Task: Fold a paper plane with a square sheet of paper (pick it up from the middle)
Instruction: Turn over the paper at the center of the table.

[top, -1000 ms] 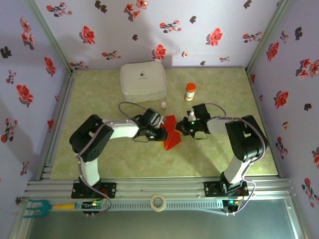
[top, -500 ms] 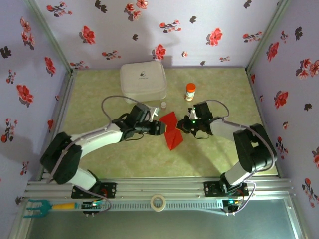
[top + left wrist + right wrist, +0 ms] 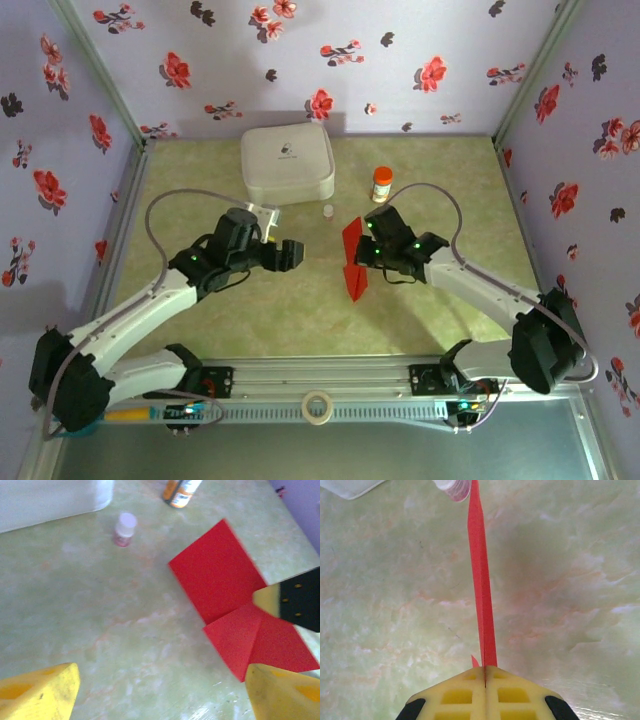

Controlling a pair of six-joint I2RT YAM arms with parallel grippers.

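The square sheet of paper [image 3: 353,258] is bright red and folded into a creased shape with a pointed near end. It hangs above the table's middle. My right gripper [image 3: 369,254] is shut on its right edge. In the right wrist view the paper [image 3: 481,580] runs edge-on as a thin strip straight out from the closed right gripper [image 3: 485,672]. My left gripper [image 3: 293,254] stands open to the left of the paper, apart from it. In the left wrist view the paper [image 3: 225,580] shows two creased panels, and the left gripper [image 3: 160,695] holds nothing between its wide yellow fingers [image 3: 45,687].
A white rounded case [image 3: 287,163] sits at the back. An orange-capped bottle [image 3: 381,184] and a small white-capped vial [image 3: 327,211] stand just behind the paper. A tape roll [image 3: 318,407] lies on the front rail. Flowered walls close three sides.
My left gripper has opened, let go of the paper and drawn back to the left. The right gripper keeps its hold, and the paper has turned more upright.
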